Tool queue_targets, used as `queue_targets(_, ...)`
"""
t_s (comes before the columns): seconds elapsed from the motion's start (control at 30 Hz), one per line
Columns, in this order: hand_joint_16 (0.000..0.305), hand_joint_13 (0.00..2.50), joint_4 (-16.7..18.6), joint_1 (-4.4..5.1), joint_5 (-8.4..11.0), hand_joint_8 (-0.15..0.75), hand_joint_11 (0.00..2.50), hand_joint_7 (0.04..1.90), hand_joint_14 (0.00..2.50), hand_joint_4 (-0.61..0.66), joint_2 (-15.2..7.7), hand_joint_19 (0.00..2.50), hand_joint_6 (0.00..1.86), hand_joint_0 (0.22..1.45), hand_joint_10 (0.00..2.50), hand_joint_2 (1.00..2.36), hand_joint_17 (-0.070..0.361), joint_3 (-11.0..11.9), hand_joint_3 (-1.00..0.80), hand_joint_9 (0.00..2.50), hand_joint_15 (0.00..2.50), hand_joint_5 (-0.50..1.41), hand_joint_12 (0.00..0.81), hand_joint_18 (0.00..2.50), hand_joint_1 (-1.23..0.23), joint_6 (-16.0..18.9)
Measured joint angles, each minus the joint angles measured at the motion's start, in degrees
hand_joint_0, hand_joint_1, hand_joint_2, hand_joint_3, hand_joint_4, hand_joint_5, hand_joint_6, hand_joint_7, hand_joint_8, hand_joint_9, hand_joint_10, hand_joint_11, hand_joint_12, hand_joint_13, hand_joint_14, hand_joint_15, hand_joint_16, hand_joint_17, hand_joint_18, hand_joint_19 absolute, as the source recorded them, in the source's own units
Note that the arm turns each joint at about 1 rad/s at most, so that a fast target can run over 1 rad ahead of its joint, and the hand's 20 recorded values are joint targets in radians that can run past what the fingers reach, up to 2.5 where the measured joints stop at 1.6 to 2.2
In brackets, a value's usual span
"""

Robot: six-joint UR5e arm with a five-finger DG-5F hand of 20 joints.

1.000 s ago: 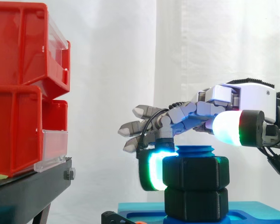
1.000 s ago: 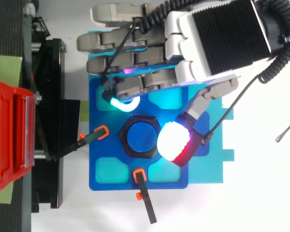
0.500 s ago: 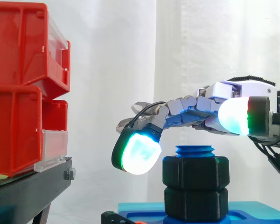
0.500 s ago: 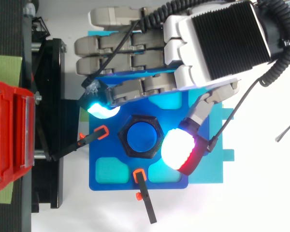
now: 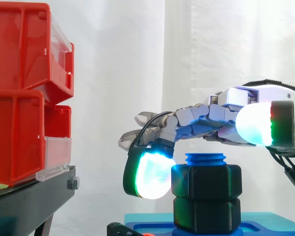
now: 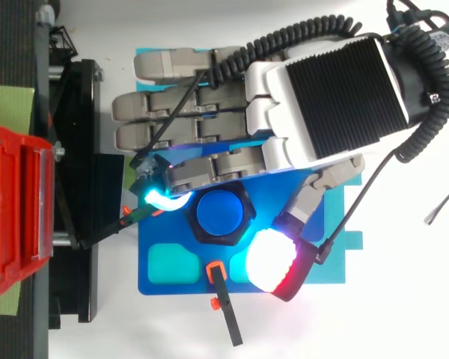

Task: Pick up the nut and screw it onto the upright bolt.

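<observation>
White curtain behind, red bins at left. On my white worktop I see the blue fixture holding the upright bolt, black nut threaded on it. The robot hand hovers above, released, one glowing pad just beside the nut.

My hand extends toward the bolt from the right edge of the side view, palm down, with its back held level above the bolt's top. Most fingers lie straight and side by side, reaching past the bolt above its top. The finger nearest the bolt is bent downward at its end. Its pad glows white to green and hangs below the bolt's top, on the side away from my wrist and just beside it. Contact cannot be confirmed. My thumb pad glows white with a red and green edge. It sits on the wrist side, above the bolt's top and apart from it. The hand grips nothing.
</observation>
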Motion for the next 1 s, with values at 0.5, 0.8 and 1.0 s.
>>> queue_targets(0.5,0.044,0.15,0.1,-0.23,0.17,0.248,0.0,1.23,0.0,0.21,0.0,0.0,0.5,0.45,0.0,1.0,0.098,0.0,-0.5,0.41,0.0,-0.09,0.323,0.0,-0.06,-0.1)
queue_targets(0.8,0.042,0.18,0.2,-0.39,0.19,0.26,0.0,1.34,0.0,0.21,0.0,0.0,0.5,0.46,0.0,1.0,0.095,0.0,-0.5,0.46,0.0,-0.07,0.321,0.0,-0.1,-0.1)
queue_targets(1.0,0.041,0.2,0.0,-0.44,0.2,0.266,0.0,1.4,0.0,0.2,0.0,0.0,0.5,0.46,0.0,1.0,0.092,0.0,-0.5,0.5,0.0,-0.04,0.317,0.0,-0.1,-0.1)
